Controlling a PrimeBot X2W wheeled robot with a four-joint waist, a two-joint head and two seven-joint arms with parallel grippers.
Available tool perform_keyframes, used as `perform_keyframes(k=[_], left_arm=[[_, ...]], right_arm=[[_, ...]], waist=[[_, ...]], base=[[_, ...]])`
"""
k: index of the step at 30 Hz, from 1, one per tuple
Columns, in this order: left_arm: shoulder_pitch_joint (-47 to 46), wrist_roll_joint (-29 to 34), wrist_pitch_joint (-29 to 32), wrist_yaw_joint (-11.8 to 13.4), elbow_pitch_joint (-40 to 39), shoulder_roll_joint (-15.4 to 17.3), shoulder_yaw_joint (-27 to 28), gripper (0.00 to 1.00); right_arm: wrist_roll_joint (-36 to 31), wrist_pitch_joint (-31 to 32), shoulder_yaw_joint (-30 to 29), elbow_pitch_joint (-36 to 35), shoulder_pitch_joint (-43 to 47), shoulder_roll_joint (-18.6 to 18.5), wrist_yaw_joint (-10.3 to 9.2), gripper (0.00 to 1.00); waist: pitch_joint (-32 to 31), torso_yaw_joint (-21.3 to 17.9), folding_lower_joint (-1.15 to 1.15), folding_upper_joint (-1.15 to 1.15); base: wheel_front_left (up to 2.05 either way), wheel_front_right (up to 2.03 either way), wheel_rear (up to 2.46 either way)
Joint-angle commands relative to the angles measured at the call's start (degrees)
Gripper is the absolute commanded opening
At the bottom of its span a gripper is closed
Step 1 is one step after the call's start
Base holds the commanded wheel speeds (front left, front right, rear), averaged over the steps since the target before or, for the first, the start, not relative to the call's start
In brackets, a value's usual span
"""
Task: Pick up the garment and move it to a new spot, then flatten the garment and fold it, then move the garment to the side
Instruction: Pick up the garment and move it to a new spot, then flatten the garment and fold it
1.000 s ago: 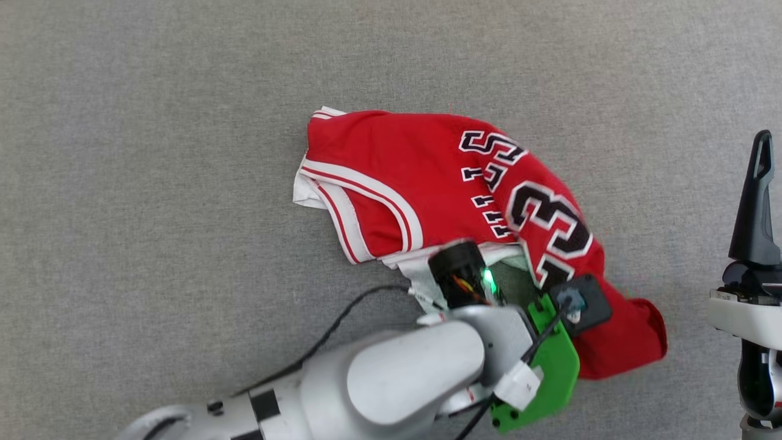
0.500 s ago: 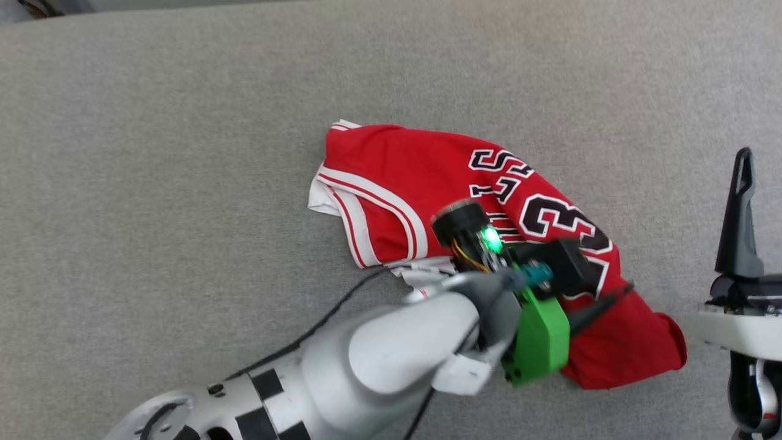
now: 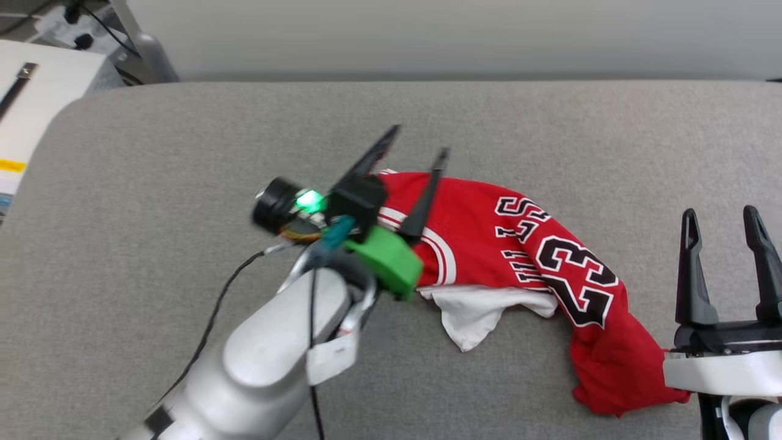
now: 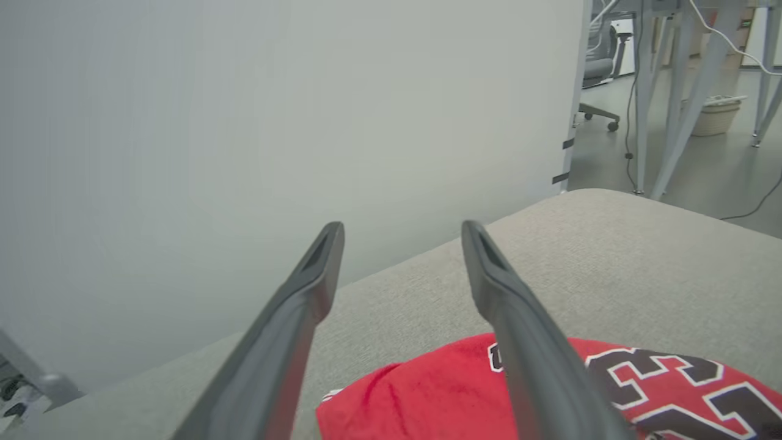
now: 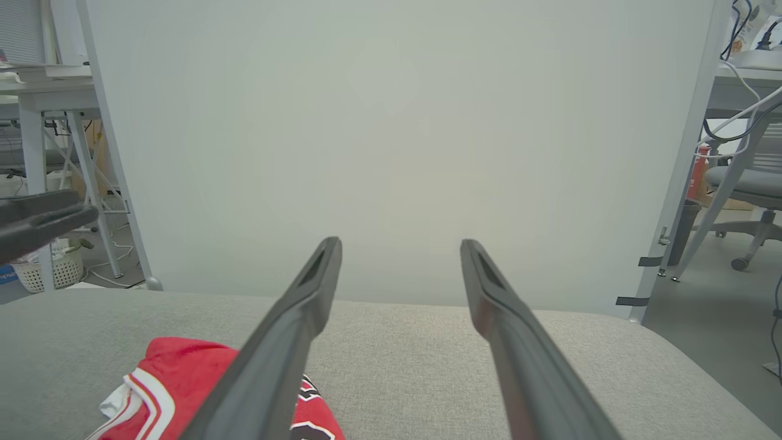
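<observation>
Lifted off the garment (image 3: 473,241) since a second ago, the left gripper (image 3: 420,139) now hangs above the shirt's left end, its two dark fingers spread apart with nothing between them; the head camera has also tilted up. The red jersey lies crumpled in a curved band on the grey padded surface (image 3: 183,153), number "23" facing up and a white sleeve (image 3: 476,311) poking out below. The right gripper (image 3: 720,212) stands just beside the shirt's lower right end, its fingers apart and empty.
</observation>
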Motion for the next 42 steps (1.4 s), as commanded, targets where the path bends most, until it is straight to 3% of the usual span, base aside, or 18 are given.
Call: perform_keyframes(k=[1,6,15,18,26,42], left_arm=[[3.3,1.2,-0.3,1.5,-1.5,1.2,2.3,1.00],[14.2,3.2,-0.3,5.3,-7.7,3.5,13.4,1.00],[30.9,8.2,-0.3,6.7,-13.5,3.4,29.0,1.00],[36.5,11.4,-0.3,4.4,-15.5,2.0,33.0,1.00],[42.3,16.8,-0.3,-2.4,-16.6,-1.1,36.1,1.00],[44.3,22.0,-0.3,-7.5,-15.9,-6.4,42.2,1.00]], right_arm=[[0.3,-0.3,0.4,0.3,1.0,0.0,-0.04,1.00],[0.3,-0.3,1.7,1.1,2.4,0.0,-0.04,1.00],[1.5,-0.3,4.3,3.7,3.9,-0.7,-0.04,1.00],[2.2,-0.3,5.0,5.6,4.4,-0.8,-0.04,1.00],[2.9,-0.3,5.5,8.7,5.8,-1.2,-0.04,1.00],[3.8,-0.3,6.4,12.3,7.2,-1.4,-0.04,1.00]], waist=[[-3.1,2.5,0.00,0.00],[-4.8,3.8,0.00,0.00],[-6.7,5.0,0.00,0.00],[-7.4,4.9,0.00,0.00],[-8.1,4.5,0.00,0.00],[-8.5,4.8,0.00,0.00]], base=[[0.00,0.00,0.00],[0.00,0.00,0.00],[0.00,0.00,0.00],[0.00,0.00,0.00],[0.00,0.00,0.00],[0.00,0.00,0.00]])
